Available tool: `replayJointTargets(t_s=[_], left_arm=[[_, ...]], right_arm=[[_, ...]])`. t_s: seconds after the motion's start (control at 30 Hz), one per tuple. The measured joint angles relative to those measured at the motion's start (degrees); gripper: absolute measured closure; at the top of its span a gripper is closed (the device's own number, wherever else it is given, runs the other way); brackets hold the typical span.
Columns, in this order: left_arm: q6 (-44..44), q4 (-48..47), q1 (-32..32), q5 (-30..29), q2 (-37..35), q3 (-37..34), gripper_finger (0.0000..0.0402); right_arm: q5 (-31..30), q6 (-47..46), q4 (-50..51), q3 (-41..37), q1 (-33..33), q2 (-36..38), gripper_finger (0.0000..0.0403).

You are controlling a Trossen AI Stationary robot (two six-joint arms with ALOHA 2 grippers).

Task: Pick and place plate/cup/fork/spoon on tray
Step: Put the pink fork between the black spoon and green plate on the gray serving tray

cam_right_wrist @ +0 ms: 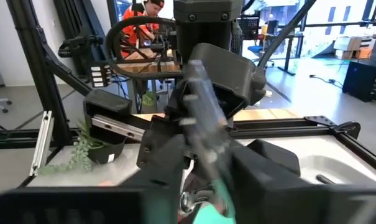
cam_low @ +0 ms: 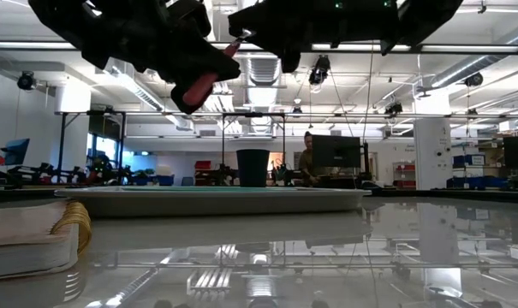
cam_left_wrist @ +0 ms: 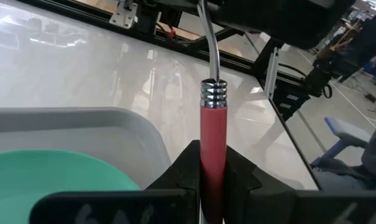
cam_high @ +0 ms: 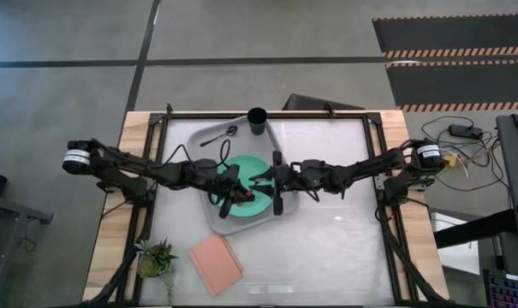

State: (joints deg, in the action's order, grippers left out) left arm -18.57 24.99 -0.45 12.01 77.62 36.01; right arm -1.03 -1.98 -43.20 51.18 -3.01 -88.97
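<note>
Grey tray (cam_high: 205,137) held plate (cam_high: 263,164), spoon (cam_high: 221,136) & cup (cam_high: 257,121). Left gripper (cam_left_wrist: 211,171) was clamped on fork (cam_left_wrist: 212,134) above it; right gripper (cam_high: 276,181) nearby, grip unclear.

Plate (cam_high: 252,190), cup (cam_high: 257,121), spoon (cam_high: 220,137) on tray (cam_high: 209,214)

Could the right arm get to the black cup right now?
Probably yes. The cup stands clear at the tray's far edge, nothing above it. But the right gripper sits over the plate against the fork held by the left gripper.
</note>
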Motion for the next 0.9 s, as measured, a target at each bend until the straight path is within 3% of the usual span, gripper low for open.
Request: replayJointTargets(t_s=[0.13,0.27,0.67,0.77,0.9], left_arm=[[0.17,0.0,-0.01,0.31,-0.11,0.02,0.039],[0.08,0.08,0.02,-0.08,-0.15,0.04,0.038],[1.92,-0.23,1.2,-0.35,-2.76,0.04,0.0297],[5.16,-0.83,1.31,-1.46,-5.38,0.04,0.0279],[10.39,-1.64,1.18,-8.49,-9.82,0.04,0.027]], right_arm=[[-0.36,-0.15,0.18,-0.15,0.0,0.23,0.0384],[-0.72,-1.16,0.0,-0.3,0.0,0.35,0.0392],[-0.48,-0.98,3.28,-0.52,-0.09,2.23,0.0395],[-4.11,-0.9,5.8,-0.61,-0.11,3.86,0.0395],[-10.59,-0.76,7.68,-1.77,-0.09,6.41,0.0395]])
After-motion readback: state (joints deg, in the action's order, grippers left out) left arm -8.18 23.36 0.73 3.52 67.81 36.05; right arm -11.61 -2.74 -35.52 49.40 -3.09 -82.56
